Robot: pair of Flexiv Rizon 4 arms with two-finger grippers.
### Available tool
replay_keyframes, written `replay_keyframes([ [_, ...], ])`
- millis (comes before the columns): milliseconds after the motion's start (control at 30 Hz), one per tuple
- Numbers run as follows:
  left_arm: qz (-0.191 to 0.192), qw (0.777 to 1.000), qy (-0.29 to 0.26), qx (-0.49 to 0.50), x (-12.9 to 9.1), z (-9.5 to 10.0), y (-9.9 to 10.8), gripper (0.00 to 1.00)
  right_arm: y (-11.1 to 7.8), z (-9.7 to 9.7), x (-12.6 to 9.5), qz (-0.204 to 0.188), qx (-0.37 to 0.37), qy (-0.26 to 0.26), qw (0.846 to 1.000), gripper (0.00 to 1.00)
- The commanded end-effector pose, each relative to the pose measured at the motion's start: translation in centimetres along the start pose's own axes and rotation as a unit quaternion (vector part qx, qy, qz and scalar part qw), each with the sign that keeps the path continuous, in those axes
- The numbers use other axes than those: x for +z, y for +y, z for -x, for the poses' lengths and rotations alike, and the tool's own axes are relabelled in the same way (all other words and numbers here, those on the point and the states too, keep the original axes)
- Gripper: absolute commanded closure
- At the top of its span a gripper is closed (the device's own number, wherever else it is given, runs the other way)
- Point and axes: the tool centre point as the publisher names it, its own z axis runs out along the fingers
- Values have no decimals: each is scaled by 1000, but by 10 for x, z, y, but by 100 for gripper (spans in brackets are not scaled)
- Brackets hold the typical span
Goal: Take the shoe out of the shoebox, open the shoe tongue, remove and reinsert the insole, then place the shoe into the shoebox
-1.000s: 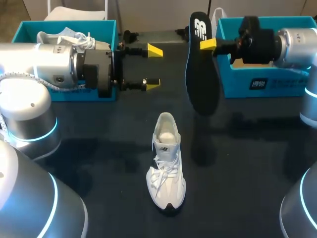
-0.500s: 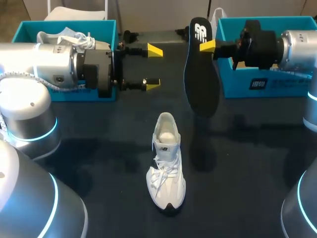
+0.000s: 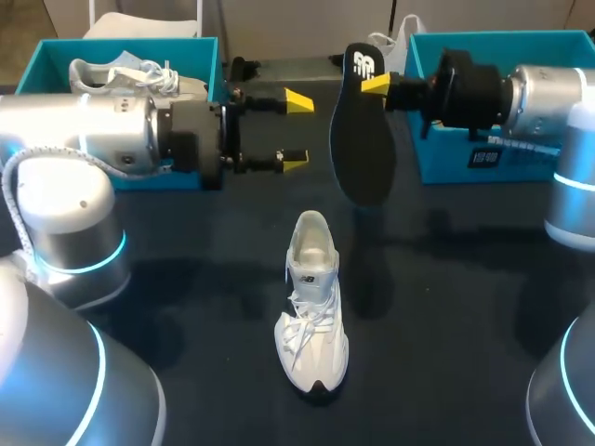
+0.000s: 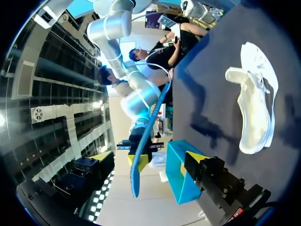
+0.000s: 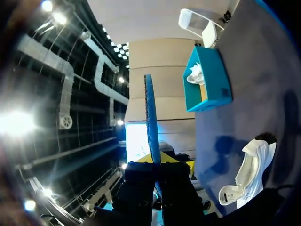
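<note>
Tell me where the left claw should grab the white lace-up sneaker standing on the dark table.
Probably the heel collar of the white lace-up sneaker, from above: it stands upright on its sole, opening facing up, heel end nearest the open left claw.

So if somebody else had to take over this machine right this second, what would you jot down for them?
Right gripper: shut on the insole, which hangs in the air beyond the shoe.
Left gripper: open, holding nothing, beside the insole.
The shoe stands on the table between the two arms, clear of both boxes.
The left shoebox holds a second shoe; the inside of the right shoebox is only partly visible.
Done: shoe out of its box, insole out.
Left: put the insole back into the shoe, then place the shoe into the shoebox.
</note>
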Motion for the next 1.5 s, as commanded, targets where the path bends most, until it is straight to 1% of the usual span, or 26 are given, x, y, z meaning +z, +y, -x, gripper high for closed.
replay_keyframes([
  [33, 10, 1000, -1, 5, 16, -7, 5, 0, 7, 0, 5, -11, 12, -2, 1000, 100],
  [200, 14, 1000, -3, 4, 26, -6, 11, 0, 10, 7, 7, -17, 50, -12, 999, 100],
  [333, 16, 1000, -6, 2, 32, -3, 13, 0, 11, 8, 7, -17, 53, -14, 998, 100],
  [367, 16, 1000, -7, 2, 34, -2, 13, 2, 11, 8, 7, -17, 53, -14, 998, 100],
  [400, 17, 1000, -7, 0, 36, -2, 13, 7, 11, 8, 7, -17, 53, -14, 998, 100],
  [533, 16, 1000, -4, -2, 45, -4, 13, 9, 11, 8, 7, -17, 53, -14, 998, 100],
  [600, 16, 1000, -3, -2, 48, -4, 12, 16, 11, 8, 7, -17, 53, -14, 998, 100],
  [767, 12, 1000, -6, 0, 53, 2, 9, 23, 11, 8, 7, -17, 53, -14, 998, 100],
  [867, 10, 1000, -6, 5, 57, 5, 9, 28, 11, 8, 7, -17, 53, -14, 998, 100],
  [933, 12, 1000, -7, 10, 59, 7, 9, 29, 11, 8, 7, -17, 53, -14, 998, 100],
  [967, 13, 1000, -7, 14, 60, 7, 9, 31, 11, 8, 7, -17, 53, -14, 998, 100],
  [1000, 13, 1000, -7, 15, 60, 8, 8, 42, 11, 8, 7, -17, 53, -14, 998, 100],
  [1067, 13, 1000, -8, 16, 61, 10, 8, 49, 11, 8, 7, -17, 53, -14, 998, 100],
  [1367, 14, 1000, -10, 24, 64, 16, 9, 62, 11, 8, 7, -17, 53, -14, 998, 100],
  [1500, 14, 1000, -11, 26, 64, 18, 10, 69, 11, 8, 7, -17, 53, -14, 998, 100],
])
